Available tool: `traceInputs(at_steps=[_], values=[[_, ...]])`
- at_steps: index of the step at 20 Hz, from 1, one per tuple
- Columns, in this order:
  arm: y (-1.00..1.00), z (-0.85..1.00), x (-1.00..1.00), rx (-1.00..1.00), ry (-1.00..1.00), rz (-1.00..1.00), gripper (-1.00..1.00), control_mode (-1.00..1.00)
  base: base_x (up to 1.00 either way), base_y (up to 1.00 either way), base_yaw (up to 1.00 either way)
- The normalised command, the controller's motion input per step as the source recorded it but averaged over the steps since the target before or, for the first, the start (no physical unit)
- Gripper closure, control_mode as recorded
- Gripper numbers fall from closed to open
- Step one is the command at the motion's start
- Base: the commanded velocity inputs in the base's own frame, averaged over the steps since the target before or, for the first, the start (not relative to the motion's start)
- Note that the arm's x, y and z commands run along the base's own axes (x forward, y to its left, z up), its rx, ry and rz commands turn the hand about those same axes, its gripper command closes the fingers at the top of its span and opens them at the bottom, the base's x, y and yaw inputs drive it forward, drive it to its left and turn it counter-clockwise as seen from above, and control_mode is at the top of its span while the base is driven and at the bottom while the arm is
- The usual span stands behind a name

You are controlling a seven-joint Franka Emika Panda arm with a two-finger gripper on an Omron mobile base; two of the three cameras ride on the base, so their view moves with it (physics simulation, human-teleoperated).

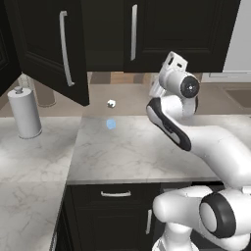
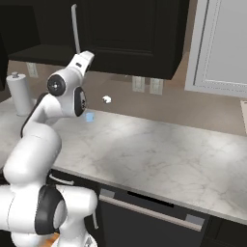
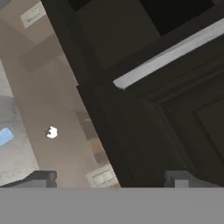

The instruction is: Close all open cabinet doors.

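The open cabinet door [image 1: 49,49] hung over the bench's [image 1: 147,152] left end, likely rigid, light-swinging; push its flat face. The gripper [image 3: 111,179] was released, jaws apart, holding nothing.

A paper towel roll [image 1: 22,112] stood upright on the marble counter [image 1: 132,152] near the corner. A small white object [image 1: 111,103] and a small blue one [image 1: 111,124] showed close together by the tan backsplash [image 2: 169,103], its outlets [image 2: 147,85] visible
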Motion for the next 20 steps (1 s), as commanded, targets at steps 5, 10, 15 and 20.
traceInputs(at_steps=[5,10,15,20], values=[[0.00,0.65,-0.95,0.03,0.13,0.00,-1.00,-1.00,0.00,0.00,0.00],[0.00,0.58,-0.90,0.03,0.16,0.00,-1.00,-1.00,0.00,0.00,0.00],[0.13,0.19,-0.89,0.01,0.18,0.00,-1.00,-1.00,0.00,0.00,0.00],[0.20,0.03,-0.89,0.00,0.15,0.00,-1.00,-1.00,0.00,0.00,0.00]])
